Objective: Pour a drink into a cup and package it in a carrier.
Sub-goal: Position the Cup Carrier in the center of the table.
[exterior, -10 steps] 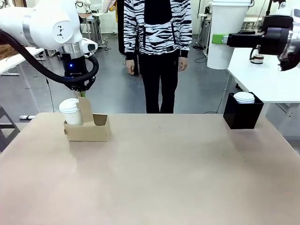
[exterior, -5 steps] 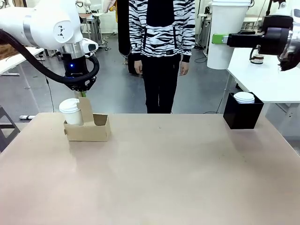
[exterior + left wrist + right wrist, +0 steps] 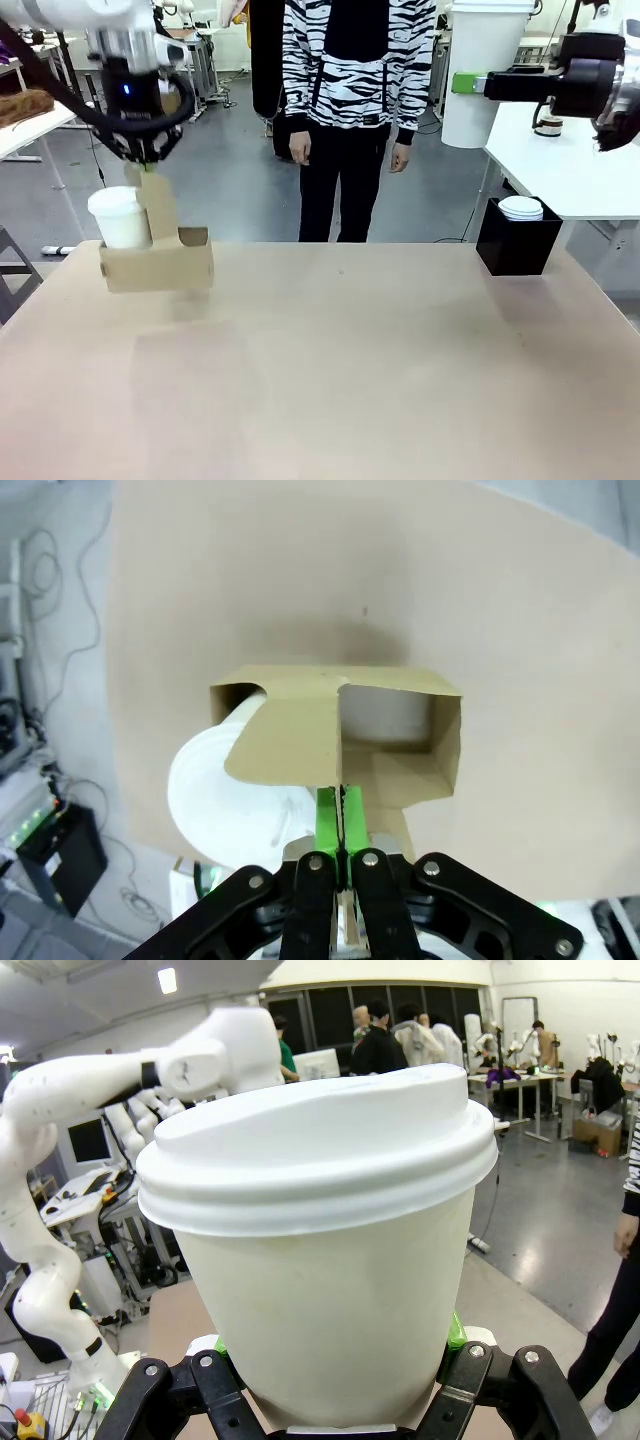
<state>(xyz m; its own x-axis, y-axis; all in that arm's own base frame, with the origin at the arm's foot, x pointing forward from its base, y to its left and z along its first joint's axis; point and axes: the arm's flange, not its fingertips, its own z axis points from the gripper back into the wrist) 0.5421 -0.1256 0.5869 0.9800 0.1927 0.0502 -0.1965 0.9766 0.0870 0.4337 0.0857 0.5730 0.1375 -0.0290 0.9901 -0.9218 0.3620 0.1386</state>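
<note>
Front view: over the big tan table point(image 3: 350, 380) the brown cardboard carrier point(image 3: 155, 268) hangs in the air, near the left side. A white cup with a lid point(image 3: 120, 218) sits in its left slot. The right gripper point(image 3: 335, 1345) squeezes another white lidded cup point(image 3: 320, 1260). The left gripper point(image 3: 148, 163) is pinched tight on the thin handle tab point(image 3: 158, 205). One side is heavier, so I think it should go slow and level.

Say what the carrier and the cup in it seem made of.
Carrier: matte brown cardboard, judging by flat folded panels and cut edges. Cup: probably matte white paper; its white lid looks like moulded plastic, but fibre is possible.
</note>
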